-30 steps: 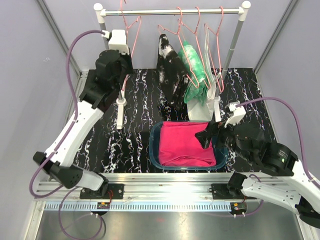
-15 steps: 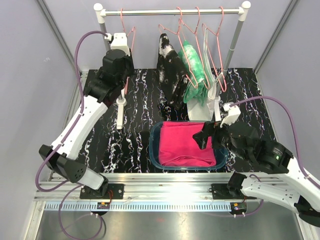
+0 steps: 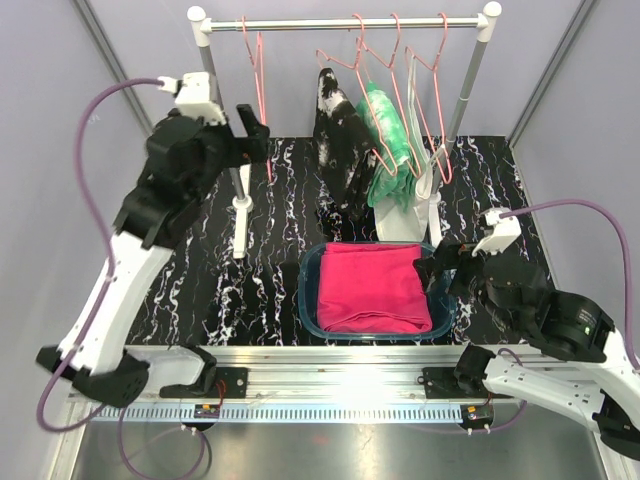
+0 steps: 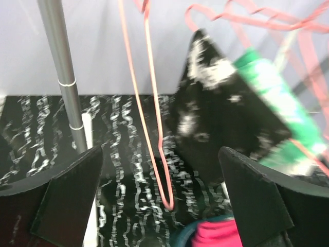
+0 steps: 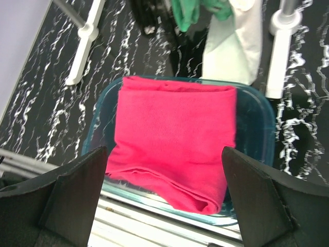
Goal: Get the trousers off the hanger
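Magenta trousers (image 3: 372,288) are off the hanger, folded flat in the teal bin (image 3: 306,285). The black pair with white splashes (image 3: 340,150) and the green-and-white tie-dye pair (image 3: 390,135) hang from the rail (image 3: 330,24) - side by side, touching.

Counter (image 3: 200,290): black top, white veining. Teal bin (image 3: 303,290) sits at 6 o'clock. One rack foot (image 3: 241,228) at 9 o'clock, other rack foot (image 5: 280,62) at 3 o'clock.
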Controlling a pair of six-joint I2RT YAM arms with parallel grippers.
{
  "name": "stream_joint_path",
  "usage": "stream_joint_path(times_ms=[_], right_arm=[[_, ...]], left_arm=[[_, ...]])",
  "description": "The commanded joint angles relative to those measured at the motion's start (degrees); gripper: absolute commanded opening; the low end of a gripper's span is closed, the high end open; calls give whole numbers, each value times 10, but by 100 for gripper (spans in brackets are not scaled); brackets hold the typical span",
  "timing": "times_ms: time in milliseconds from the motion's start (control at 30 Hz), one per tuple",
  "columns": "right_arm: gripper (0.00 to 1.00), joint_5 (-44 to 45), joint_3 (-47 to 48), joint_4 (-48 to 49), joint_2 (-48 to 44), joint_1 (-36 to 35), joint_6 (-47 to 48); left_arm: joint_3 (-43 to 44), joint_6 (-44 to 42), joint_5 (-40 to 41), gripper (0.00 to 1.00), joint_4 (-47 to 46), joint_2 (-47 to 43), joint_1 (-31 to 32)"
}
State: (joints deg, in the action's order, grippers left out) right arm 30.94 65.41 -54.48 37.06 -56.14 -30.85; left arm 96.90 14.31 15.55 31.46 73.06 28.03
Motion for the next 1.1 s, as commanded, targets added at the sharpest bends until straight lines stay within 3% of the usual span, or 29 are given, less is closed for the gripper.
stream_joint_path(times_ms=[0,100,233,433,633,967,1067], right_arm=[[99,60,25,-6,-1,-2,-8],[100,65,23,6,-4,-2,-4],[99,69,10,31,-8,-2,-7],[99,84,2,47,-13,-2,-41],[100,69,-3,78,-9,-2,-47],[99,17,-7,114,20,-2,-48],[99,-3,-5,117,27,-1,-46]], left_arm=[[-11,27,-68,99,-2,-67,3],[-19,47,-95,99,-4,-86,22],[32,55,-86,99,21,-49,94],[107,75,17,99,30,24,192],[147,106,106,99,6,104,237],[382,15,293,99,47,333,274],[392,-37,337,93,14,374,274]])
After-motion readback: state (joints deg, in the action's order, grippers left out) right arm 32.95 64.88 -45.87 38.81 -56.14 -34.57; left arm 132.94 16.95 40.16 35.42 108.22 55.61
